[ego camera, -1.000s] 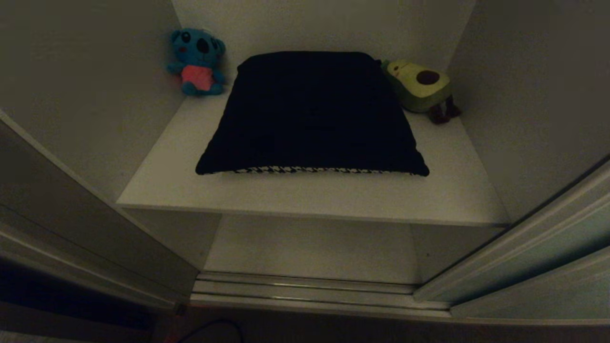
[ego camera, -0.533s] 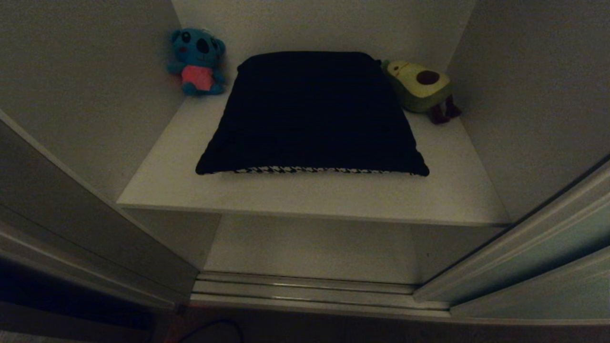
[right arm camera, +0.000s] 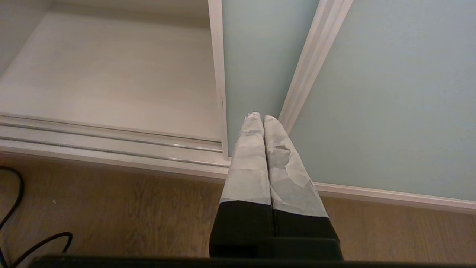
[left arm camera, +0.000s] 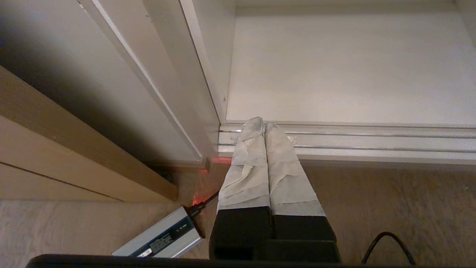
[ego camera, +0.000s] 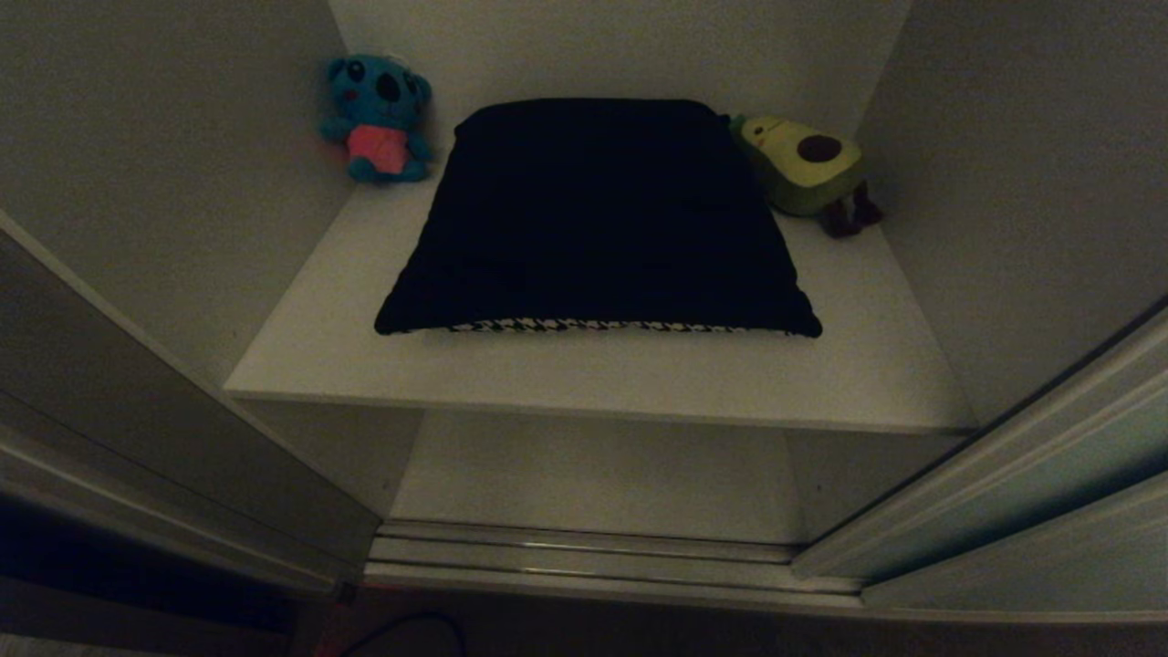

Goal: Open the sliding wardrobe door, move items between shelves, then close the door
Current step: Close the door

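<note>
The wardrobe stands open. A big square cushion (ego camera: 598, 214) lies flat on the upper shelf (ego camera: 593, 383), dark side up, with a houndstooth strip along its front edge. A lower shelf (ego camera: 598, 474) beneath it is bare. The pale grey-green sliding door (right arm camera: 390, 96) is pushed to the right (ego camera: 1022, 493). Neither arm shows in the head view. My left gripper (left arm camera: 263, 124) hangs shut and empty above the floor, in front of the bottom track. My right gripper (right arm camera: 260, 118) is shut and empty too, low in front of the door's edge strip.
A blue koala plush (ego camera: 379, 119) sits at the shelf's back left, an avocado plush (ego camera: 808, 169) at its back right. Metal door tracks (ego camera: 584, 552) run along the wardrobe's foot. A power brick (left arm camera: 160, 238) and cables (right arm camera: 22, 223) lie on the wooden floor.
</note>
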{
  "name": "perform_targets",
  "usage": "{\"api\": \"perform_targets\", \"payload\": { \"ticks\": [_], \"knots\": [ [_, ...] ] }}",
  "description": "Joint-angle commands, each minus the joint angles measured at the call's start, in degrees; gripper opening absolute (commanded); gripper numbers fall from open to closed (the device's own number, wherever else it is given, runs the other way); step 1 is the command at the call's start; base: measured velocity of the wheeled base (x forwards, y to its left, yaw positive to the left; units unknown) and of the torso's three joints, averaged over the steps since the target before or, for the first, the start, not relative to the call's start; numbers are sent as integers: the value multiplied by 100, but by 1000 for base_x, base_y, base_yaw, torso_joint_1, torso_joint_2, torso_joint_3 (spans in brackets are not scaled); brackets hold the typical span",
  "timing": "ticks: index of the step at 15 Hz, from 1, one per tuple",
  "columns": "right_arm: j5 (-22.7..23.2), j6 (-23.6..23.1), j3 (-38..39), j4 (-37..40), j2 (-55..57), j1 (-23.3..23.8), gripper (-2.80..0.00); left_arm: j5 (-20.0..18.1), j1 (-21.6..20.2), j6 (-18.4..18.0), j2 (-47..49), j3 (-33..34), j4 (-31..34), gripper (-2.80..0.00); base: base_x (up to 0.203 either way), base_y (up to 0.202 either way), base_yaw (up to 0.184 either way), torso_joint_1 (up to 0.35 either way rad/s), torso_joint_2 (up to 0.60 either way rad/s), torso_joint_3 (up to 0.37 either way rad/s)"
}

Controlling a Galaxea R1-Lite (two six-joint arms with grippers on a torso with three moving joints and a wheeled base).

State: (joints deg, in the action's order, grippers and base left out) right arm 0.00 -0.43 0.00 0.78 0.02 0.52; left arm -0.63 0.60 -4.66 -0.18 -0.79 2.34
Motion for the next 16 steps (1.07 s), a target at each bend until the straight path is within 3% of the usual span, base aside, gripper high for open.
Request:
{"api": "perform_targets", "payload": {
  "ticks": [1, 3, 9, 16],
  "knots": [
    [0, -1, 18, 1, 6, 0, -280, 5, -5, -64, 9, 0, -5, -280, 0, 0, 0, 0, 0, 0],
    [0, -1, 18, 1, 6, 9, -280, 17, -2, 211, 9, 8, -58, -280, 0, 0, 0, 0, 0, 0],
    [0, -1, 18, 1, -2, 9, -280, 37, 2, 360, 9, 9, -76, -280, -15, 0, 0, 1, 0, 1],
    [0, -1, 18, 1, 6, 5, -280, 46, -7, 366, 9, 9, -76, -280, -186, 0, 2, 3, 4, 3]
  ]
}}
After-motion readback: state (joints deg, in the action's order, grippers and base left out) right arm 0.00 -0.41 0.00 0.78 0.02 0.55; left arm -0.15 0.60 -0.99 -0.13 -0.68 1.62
